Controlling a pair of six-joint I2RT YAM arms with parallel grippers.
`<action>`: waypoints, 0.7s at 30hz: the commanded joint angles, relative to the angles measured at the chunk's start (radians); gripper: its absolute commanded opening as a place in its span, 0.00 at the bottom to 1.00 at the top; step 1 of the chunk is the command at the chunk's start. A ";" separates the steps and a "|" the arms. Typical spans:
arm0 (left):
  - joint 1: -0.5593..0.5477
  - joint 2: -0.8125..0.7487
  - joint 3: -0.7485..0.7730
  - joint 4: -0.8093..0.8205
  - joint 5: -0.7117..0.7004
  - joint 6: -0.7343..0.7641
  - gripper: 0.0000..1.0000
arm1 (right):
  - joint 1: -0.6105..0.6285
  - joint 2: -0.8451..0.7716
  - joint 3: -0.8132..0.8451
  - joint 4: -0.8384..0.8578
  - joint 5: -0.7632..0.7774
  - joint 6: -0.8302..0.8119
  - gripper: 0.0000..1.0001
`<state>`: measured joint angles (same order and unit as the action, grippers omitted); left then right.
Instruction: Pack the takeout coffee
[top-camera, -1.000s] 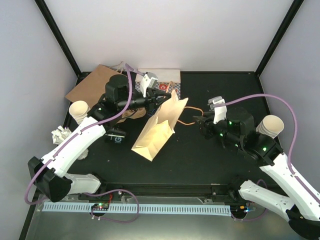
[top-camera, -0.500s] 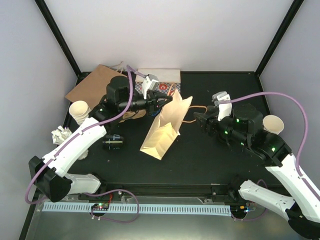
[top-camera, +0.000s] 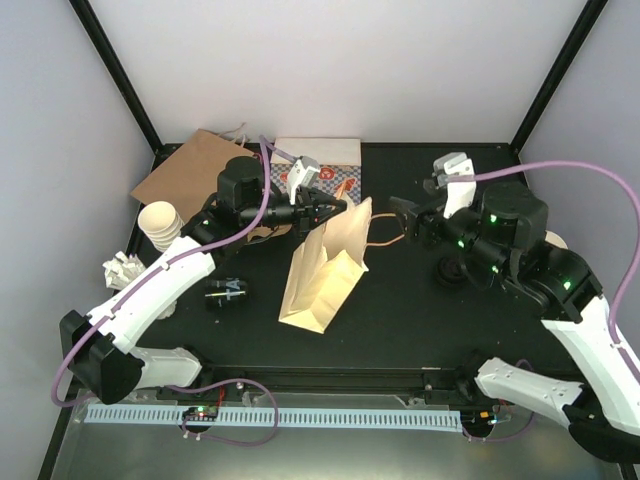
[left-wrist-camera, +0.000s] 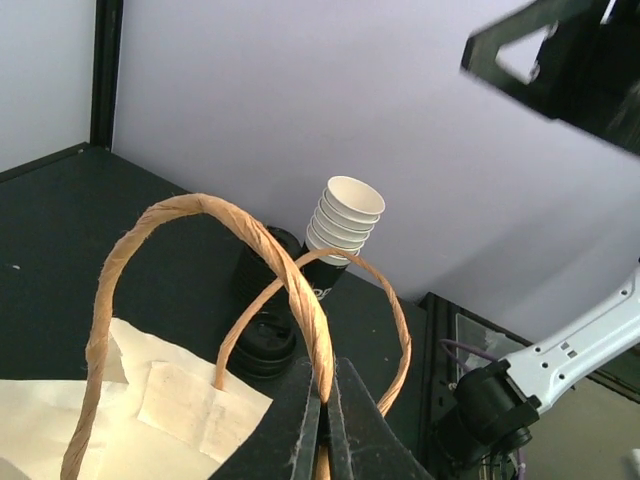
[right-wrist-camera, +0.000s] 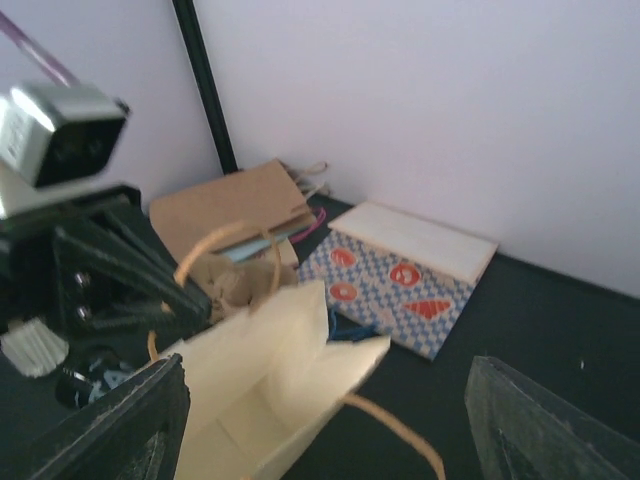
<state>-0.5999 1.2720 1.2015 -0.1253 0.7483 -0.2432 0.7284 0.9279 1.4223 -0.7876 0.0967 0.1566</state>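
Step in hand: holding the paper bag (top-camera: 320, 270) upright and open. The left gripper (left-wrist-camera: 324, 400) is clamped on one bag handle (left-wrist-camera: 300, 290). The right gripper (top-camera: 408, 222) hangs wide, empty, beside the mouth. Stacks of black cup lids stand on the table beyond the bag. Next: the right gripper must move in to the bag's mouth.

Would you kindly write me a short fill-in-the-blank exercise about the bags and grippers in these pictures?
The left gripper is shut on the twisted paper ____ of the cream bag.
The right gripper faces that bag's mouth with its jaws ____.
Behind it lies a flat patterned bag with blue checks and ____ shapes.
Missing words: handle; open; red.
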 joint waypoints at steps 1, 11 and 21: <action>-0.007 0.003 0.012 0.020 0.034 0.018 0.02 | -0.003 0.063 0.128 -0.026 -0.010 -0.044 0.78; -0.009 -0.004 0.012 -0.004 0.012 0.034 0.02 | -0.003 0.287 0.282 -0.188 -0.130 -0.044 0.72; -0.010 -0.014 0.010 -0.009 0.012 0.040 0.02 | -0.003 0.312 0.164 -0.183 -0.214 -0.034 0.60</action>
<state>-0.6037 1.2720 1.2015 -0.1341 0.7567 -0.2199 0.7284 1.2564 1.6268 -0.9630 -0.0677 0.1207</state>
